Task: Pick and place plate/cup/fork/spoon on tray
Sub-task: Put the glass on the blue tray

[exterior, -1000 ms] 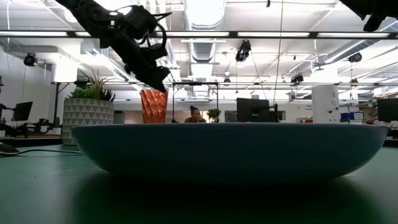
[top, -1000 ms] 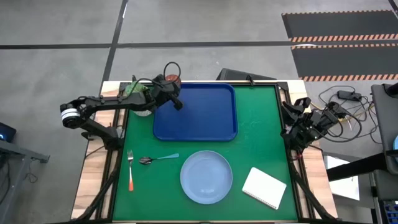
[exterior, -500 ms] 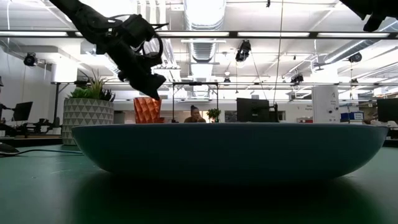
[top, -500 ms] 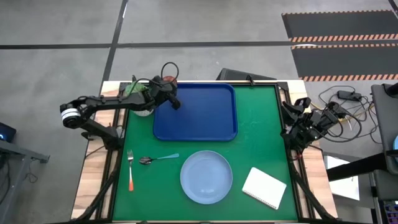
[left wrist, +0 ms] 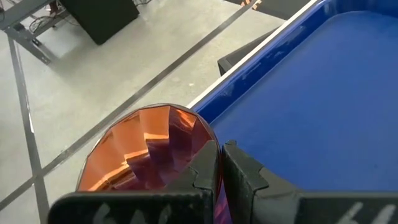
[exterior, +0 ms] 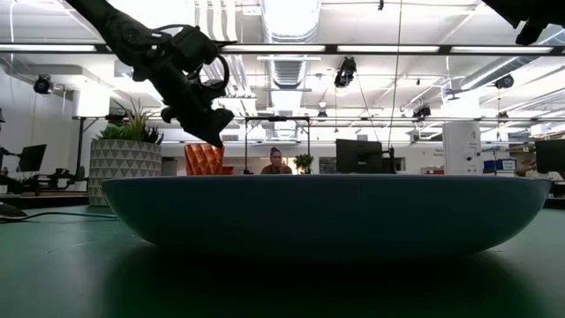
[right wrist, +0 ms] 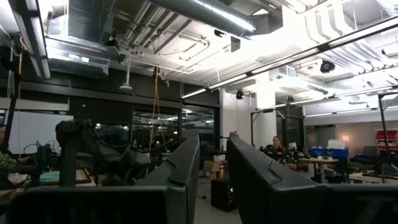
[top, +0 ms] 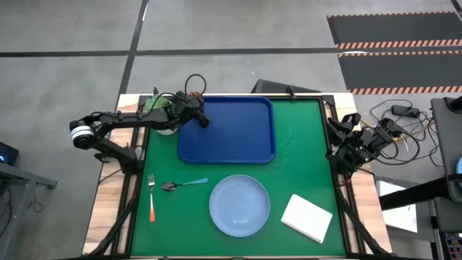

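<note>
The left gripper's fingers [left wrist: 214, 177] are clamped on the rim of the cup [left wrist: 146, 149], at the far-left corner of the tray [top: 238, 130]. The cup looks light, thin and faceted, so a rim pinch may slip. The right gripper [top: 345, 141] waits at the counter's [top: 303, 166] right edge, fingers slightly apart. A large workshop lies behind.

Bright overhead ceiling lights; low view foreground plate [exterior: 327, 212] blurred, shadowed beneath.
</note>
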`<state>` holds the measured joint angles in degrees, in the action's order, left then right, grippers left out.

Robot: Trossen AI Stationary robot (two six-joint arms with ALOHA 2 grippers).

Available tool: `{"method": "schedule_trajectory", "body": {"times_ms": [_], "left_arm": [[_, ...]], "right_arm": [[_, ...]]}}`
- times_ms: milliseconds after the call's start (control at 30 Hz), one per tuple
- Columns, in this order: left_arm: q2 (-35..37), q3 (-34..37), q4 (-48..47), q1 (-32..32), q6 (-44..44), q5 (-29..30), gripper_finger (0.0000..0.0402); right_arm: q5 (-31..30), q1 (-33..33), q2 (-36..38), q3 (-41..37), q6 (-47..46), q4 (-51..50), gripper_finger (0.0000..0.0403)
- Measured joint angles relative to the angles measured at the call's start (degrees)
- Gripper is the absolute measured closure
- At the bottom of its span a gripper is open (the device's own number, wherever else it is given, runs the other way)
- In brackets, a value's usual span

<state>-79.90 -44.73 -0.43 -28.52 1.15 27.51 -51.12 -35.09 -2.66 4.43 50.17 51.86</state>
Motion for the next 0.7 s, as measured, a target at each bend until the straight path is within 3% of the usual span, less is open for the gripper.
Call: {"method": "schedule_trajectory", "body": {"times_ms": [700], "left_arm": [[-0.1, 0.1, -0.1, 0.0, 0.0, 0.0, 0.0354]], "right_arm": [[0.0, 0.0, 0.0, 0.0, 0.4, 0.1, 0.0333]]}}
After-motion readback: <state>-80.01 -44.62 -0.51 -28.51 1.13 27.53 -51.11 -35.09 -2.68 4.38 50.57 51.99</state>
